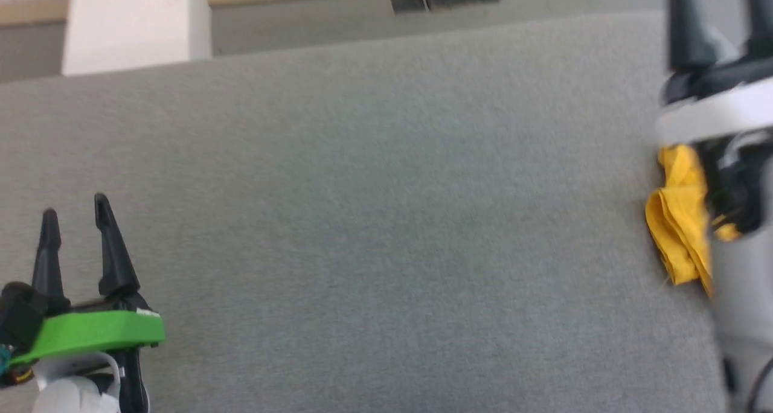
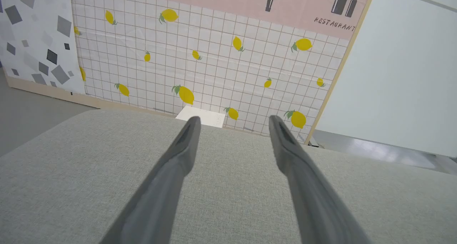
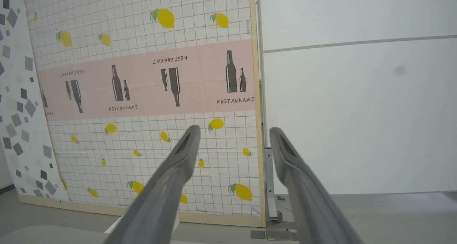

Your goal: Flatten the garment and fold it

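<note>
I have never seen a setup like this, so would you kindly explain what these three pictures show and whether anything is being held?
This is a two-armed robot facing a grey fabric surface. The head camera looks down on it: the left end effector at lower left, the right end effector at upper right. A crumpled yellow garment lies at the right edge, partly hidden behind the right arm. The other two pictures look along each wrist's fingers, left and right, towards a lemon-patterned wall. Both end effectors are open and hold nothing.

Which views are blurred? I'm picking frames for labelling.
Head view: motion-blurred throughout, worst on the right gripper and the bunched garment. Left wrist view: sharp, the lemon wall bowed by the wide lens. Right wrist view: sharp, evenly lit, no glare.
</note>
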Tool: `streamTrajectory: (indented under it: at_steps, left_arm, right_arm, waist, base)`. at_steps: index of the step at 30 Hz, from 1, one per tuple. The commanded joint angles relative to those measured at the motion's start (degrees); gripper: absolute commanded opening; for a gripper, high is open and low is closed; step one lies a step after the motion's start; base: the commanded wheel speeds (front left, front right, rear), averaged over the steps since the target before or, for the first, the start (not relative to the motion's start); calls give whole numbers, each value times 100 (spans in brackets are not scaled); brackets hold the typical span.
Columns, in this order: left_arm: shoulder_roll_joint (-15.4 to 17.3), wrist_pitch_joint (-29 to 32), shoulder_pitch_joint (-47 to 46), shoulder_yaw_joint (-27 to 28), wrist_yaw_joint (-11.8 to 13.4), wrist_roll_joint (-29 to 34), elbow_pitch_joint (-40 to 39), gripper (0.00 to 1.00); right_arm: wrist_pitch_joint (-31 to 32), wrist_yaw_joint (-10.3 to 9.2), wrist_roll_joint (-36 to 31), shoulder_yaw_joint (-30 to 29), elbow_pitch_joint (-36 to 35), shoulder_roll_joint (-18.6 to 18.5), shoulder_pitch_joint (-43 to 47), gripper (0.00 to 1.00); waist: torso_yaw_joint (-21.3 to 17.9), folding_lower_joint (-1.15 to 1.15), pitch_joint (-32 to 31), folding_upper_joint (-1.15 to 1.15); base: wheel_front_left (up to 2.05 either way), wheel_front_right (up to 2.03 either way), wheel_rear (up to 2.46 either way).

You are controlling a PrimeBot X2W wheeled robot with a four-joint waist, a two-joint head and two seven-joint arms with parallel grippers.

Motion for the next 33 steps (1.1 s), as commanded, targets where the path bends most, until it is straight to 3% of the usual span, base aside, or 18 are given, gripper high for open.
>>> streamTrajectory:
  at_steps: [1,4,8,16,33]
  left_arm:
    - [-49,-33,92,21,26,-5,29,100]
    - [-105,-41,186,-10,17,42,79,100]
    - [-200,-47,295,-67,24,88,140,100]
    - [-372,-52,516,-415,57,372,262,100]
    - [-417,-54,600,-1071,157,977,1016,100]
  right_arm:
    - [-161,-8,-101,43,-20,189,259,100]
    - [-486,-8,-196,-46,16,635,770,100]
    - [-852,-8,-317,-107,90,870,1395,100]
    - [-1127,-8,-205,-102,361,919,2482,100]
    - [-1145,-8,-1123,-210,595,921,3603,100]
  waist:
    - [536,0,-788,0]
    - [665,0,-998,0]
    - [785,0,-1165,0]
    - [873,0,-1331,0]
    - [885,0,-1278,0]
  base:
    - [0,0,0]
    - [0,0,0]
    - [0,0,0]
    - [0,0,0]
    - [0,0,0]
